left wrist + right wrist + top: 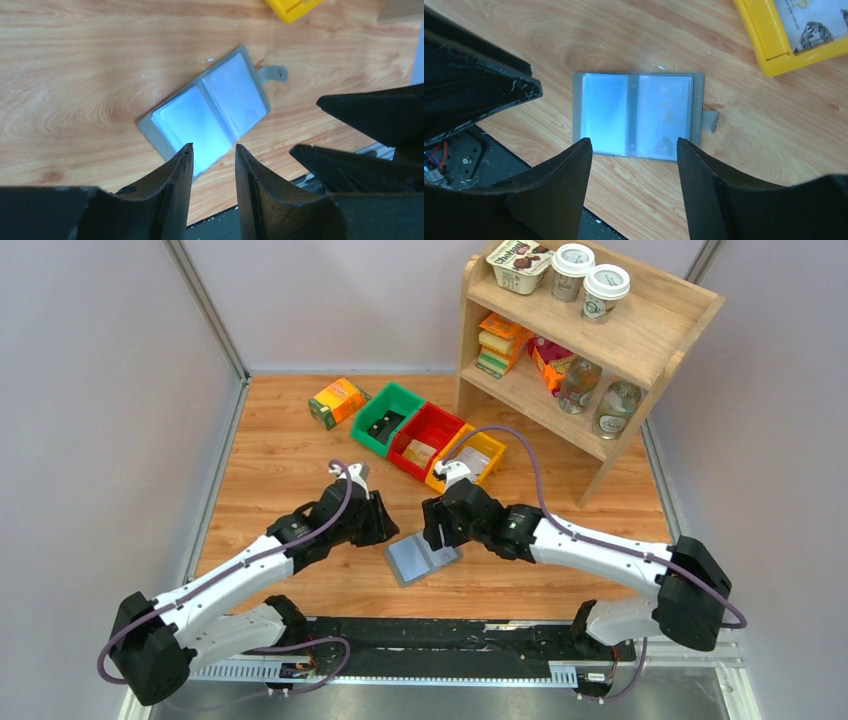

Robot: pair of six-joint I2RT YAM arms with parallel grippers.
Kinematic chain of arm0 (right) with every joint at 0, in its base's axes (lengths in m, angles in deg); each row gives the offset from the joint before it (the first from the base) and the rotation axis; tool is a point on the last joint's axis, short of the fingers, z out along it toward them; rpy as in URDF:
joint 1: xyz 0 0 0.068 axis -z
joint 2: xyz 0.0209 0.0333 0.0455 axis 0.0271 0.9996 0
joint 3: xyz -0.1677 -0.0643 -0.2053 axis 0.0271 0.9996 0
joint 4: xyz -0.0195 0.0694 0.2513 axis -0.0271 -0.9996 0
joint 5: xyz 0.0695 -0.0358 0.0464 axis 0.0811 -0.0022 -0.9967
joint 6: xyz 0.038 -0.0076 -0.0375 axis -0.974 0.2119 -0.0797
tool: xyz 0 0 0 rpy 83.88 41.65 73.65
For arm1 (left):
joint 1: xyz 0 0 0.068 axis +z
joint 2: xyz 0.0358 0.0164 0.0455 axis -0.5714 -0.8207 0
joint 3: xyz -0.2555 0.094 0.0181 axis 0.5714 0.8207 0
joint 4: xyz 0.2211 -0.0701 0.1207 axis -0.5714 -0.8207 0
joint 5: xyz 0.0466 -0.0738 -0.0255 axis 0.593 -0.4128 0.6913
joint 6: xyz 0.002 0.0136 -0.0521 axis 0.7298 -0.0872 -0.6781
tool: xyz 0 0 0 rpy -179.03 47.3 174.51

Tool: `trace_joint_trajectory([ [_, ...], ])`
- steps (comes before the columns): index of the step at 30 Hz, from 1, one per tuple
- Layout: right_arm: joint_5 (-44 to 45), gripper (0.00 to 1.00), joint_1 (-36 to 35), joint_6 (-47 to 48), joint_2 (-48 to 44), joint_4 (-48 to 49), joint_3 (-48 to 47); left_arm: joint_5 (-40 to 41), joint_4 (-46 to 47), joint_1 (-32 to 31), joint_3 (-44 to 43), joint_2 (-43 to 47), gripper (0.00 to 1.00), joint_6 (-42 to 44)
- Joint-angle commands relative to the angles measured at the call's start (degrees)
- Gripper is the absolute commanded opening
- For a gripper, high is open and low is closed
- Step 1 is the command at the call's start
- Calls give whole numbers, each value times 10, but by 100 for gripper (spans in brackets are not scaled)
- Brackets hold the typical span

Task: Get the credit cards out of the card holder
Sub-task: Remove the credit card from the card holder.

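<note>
Open card holder by the table's near edge, both grippers empty.
My left gripper: jaws part-open, holding nothing. The card holder lies flat, blue-grey inside, a pale card faint in one clear pocket. My right gripper: jaws apart, empty. I expect the unpinned holder to slide or lift when a card is pulled.

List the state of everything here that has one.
Card holder: open, flat on the table.
Snap tab: undone.
Tab-side pocket: print shows through, seemingly filled.
Left gripper: open, empty.
Right gripper: open, empty.
Yellow bin: holds a printed card.
Cups: lids on.
</note>
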Motion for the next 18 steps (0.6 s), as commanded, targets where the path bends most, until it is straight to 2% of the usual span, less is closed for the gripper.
trace_joint_trajectory([
  [1, 23, 64, -2, -12, 32, -3, -23, 15, -20, -30, 1, -33, 44, 16],
  [7, 25, 64, -2, -14, 106, -13, -38, 16, -16, -47, -11, -113, 44, 19],
  [18, 22, 66, 8, -28, 184, -6, -38, 2, 37, -52, 19, -177, 43, -4],
])
